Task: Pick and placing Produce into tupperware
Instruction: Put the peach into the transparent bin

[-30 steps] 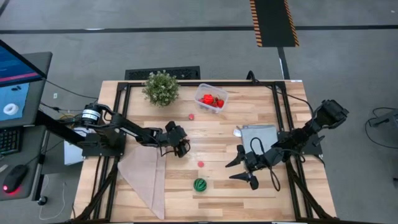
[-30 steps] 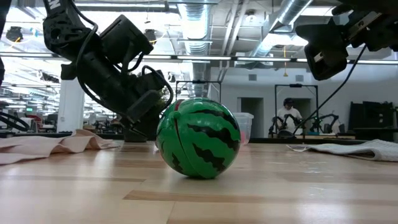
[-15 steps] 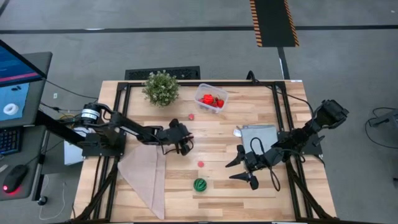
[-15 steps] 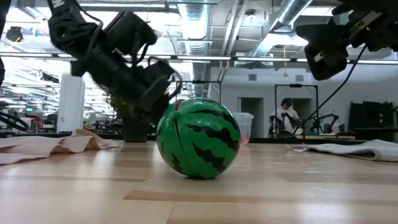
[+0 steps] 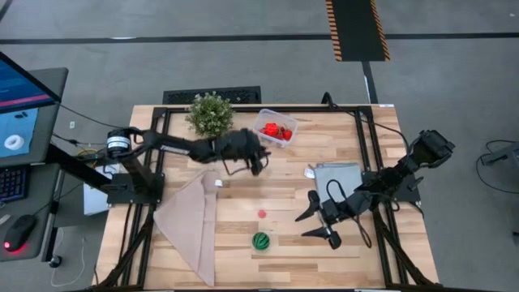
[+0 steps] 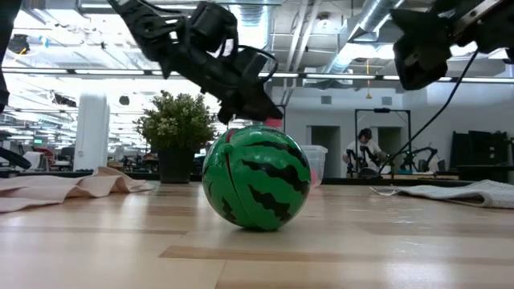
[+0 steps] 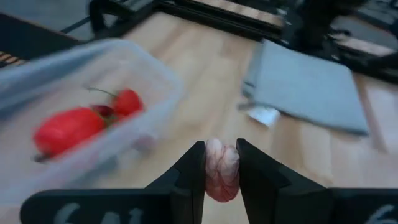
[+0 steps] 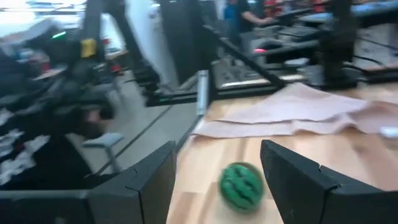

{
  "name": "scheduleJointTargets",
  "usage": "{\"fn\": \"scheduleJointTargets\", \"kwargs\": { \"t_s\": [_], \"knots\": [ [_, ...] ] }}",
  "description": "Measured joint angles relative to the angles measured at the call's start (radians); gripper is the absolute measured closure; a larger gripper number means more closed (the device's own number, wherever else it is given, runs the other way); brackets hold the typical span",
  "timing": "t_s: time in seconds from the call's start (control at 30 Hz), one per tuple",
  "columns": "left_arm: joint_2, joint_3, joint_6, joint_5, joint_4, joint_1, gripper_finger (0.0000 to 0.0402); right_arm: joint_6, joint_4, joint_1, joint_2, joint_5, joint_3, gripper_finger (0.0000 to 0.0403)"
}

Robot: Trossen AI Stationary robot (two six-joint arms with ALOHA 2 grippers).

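Carrying a pale pink piece of produce [image 7: 222, 169] pinched between its fingers, the left gripper [image 5: 256, 161] hung just beside the clear tupperware [image 5: 276, 128], which already held red pieces. A clean drop likely called for the jaws to be centred above the tub's rim before parting. The right gripper [image 5: 321, 224] waited with fingers spread near the green striped ball [image 5: 260, 240].

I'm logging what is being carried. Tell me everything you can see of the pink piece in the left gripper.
The pink piece is a small, pale pink, lumpy oval with a faintly veined, glossy surface, standing upright. The left gripper is shut on it, one finger on each side. It hangs above the table beside the clear tub, touching nothing else.
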Motion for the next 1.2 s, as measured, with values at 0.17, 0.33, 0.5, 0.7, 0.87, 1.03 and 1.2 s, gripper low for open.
{"fn": "scheduleJointTargets", "kwargs": {
  "t_s": [0.17,0.33,0.5,0.7,0.87,1.03,1.2],
  "knots": [
    [0.000,0.097,0.001,0.155,-0.043,0.106,0.0335,-0.072,0.059,-0.041,-0.001,-0.148,-0.001,0.0147],
    [0.000,0.182,-0.002,0.181,-0.097,0.190,0.0336,-0.063,0.050,-0.151,-0.001,-0.241,-0.001,0.0147],
    [0.036,0.238,-0.008,0.245,-0.131,0.255,0.0334,-0.038,0.025,-0.192,0.000,-0.252,-0.001,0.0147],
    [0.130,0.297,-0.007,0.229,-0.123,0.291,0.0316,-0.061,0.040,-0.183,0.000,-0.256,-0.001,0.0147],
    [0.163,0.319,-0.009,0.223,-0.123,0.299,0.0267,-0.060,0.039,-0.183,0.000,-0.256,-0.001,0.0147],
    [0.128,0.319,-0.020,0.181,-0.209,0.293,0.0221,-0.060,0.032,-0.183,0.000,-0.256,-0.001,0.0147],
    [0.055,0.314,-0.026,0.150,-0.336,0.286,0.0220,-0.035,0.011,-0.180,0.000,-0.257,-0.001,0.0147]
  ]
}}
